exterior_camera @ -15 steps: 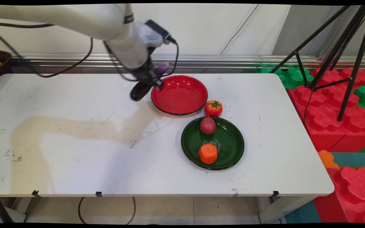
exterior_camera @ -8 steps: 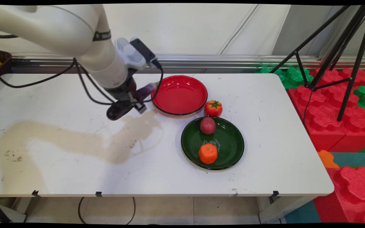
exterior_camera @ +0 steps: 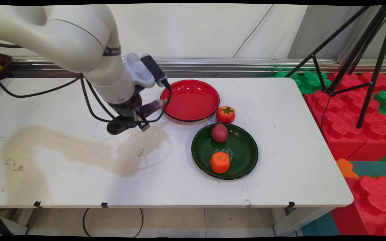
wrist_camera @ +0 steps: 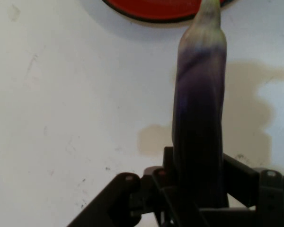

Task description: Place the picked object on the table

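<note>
The gripper was clamped on a purple eggplant, holding it above the table a little inward from the far edge, just to the left of the red plate. In the main view the eggplant lay nearly level, its pale stem end pointing toward the red plate's rim and its dark, fat end sticking out on the other side of the gripper toward the table's left part. It appeared to be lifted clear of the table, since a shadow lay beneath it.

In the hand view the eggplant ran straight up from between the fingers, with the gripper closed around its thicker, darker stretch and the narrow pale tip reaching the edge of the red plate.

Judging by its smooth, slightly glossy skin and even shape, it was probably a light toy vegetable, stiff enough not to sag while held from one section. The skin looked slippery and the body tapered, so a hold near the tip would likely slide off; the thicker middle, across the narrow width, looked the safer place, and that was about where the fingers sat. Held off centre, the long body could swing or twist in the grip.

Toward the table's right part stood a green plate carrying a dark red fruit and an orange. A tomato sat on the table between the two plates, touching or nearly touching both.
</note>
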`<state>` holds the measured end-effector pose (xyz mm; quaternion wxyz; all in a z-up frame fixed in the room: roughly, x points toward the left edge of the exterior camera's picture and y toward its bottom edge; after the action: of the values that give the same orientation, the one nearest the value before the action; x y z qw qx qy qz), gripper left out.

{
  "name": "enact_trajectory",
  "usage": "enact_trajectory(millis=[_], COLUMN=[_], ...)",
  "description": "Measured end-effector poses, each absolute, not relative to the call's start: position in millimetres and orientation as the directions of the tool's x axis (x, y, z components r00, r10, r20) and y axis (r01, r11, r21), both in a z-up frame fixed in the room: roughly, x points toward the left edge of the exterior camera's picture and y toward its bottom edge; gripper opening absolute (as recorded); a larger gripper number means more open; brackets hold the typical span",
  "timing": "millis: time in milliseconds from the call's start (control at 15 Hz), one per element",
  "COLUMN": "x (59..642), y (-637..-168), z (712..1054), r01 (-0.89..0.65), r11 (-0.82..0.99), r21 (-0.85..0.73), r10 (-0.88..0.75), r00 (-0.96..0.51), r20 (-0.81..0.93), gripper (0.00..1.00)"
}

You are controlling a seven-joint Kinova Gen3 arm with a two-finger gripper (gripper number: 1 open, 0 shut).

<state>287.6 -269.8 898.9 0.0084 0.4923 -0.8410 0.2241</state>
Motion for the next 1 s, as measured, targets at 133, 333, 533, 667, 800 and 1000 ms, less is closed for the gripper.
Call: enact_trajectory(millis=[133,333,533,667,800,1000], x=[286,282,280,278,275,272], y=[-272,-279,-285,-289,-293,-297], z=[893,882,871,862,854,842], r01=[-0.819,-0.797,-0.778,-0.764,-0.746,-0.717], r11=[0.435,0.474,0.510,0.536,0.565,0.613], r21=[-0.373,-0.373,-0.366,-0.360,-0.352,-0.331], r10=[-0.819,-0.806,-0.793,-0.781,-0.764,-0.733], r00=[-0.532,-0.564,-0.590,-0.611,-0.634,-0.673], r20=[0.215,0.180,0.150,0.132,0.116,0.099], gripper=[0.00,0.00,0.00,0.00,0.00,0.00])
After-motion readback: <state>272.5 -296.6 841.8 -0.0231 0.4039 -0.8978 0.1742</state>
